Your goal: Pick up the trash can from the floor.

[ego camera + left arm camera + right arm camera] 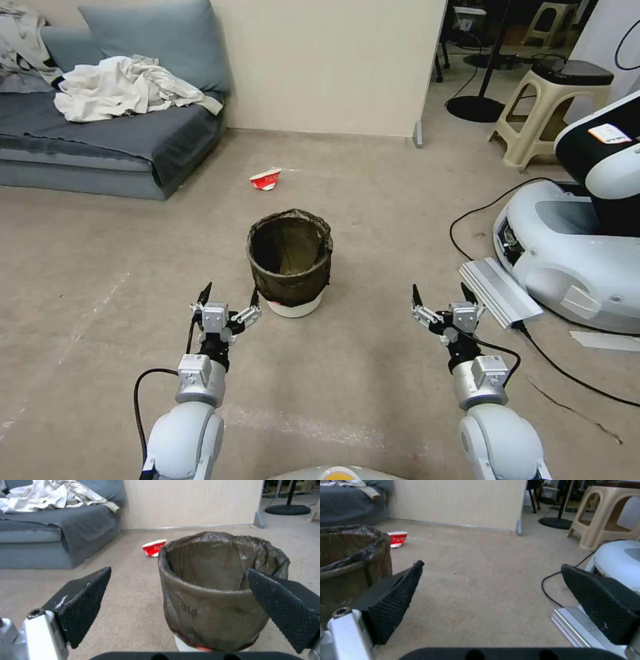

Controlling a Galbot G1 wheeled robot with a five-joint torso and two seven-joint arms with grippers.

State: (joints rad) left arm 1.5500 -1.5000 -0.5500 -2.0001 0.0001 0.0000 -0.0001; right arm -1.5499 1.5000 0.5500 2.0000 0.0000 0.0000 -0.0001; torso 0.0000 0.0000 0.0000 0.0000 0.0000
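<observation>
The trash can is a small white bin with a dark bag over its rim, standing upright on the floor in the middle of the head view. My left gripper hovers open just short of the can, low at its near left side, touching nothing. In the left wrist view the can stands close ahead, toward one finger, with the gripper open. My right gripper is open too, well to the can's right, over bare floor. The right wrist view shows that gripper with the can off to one side.
A crushed red-and-white cup lies beyond the can. A grey sofa with cloth stands at far left. Another robot's white base, a metal block and black cables crowd the right. Beige stools stand behind.
</observation>
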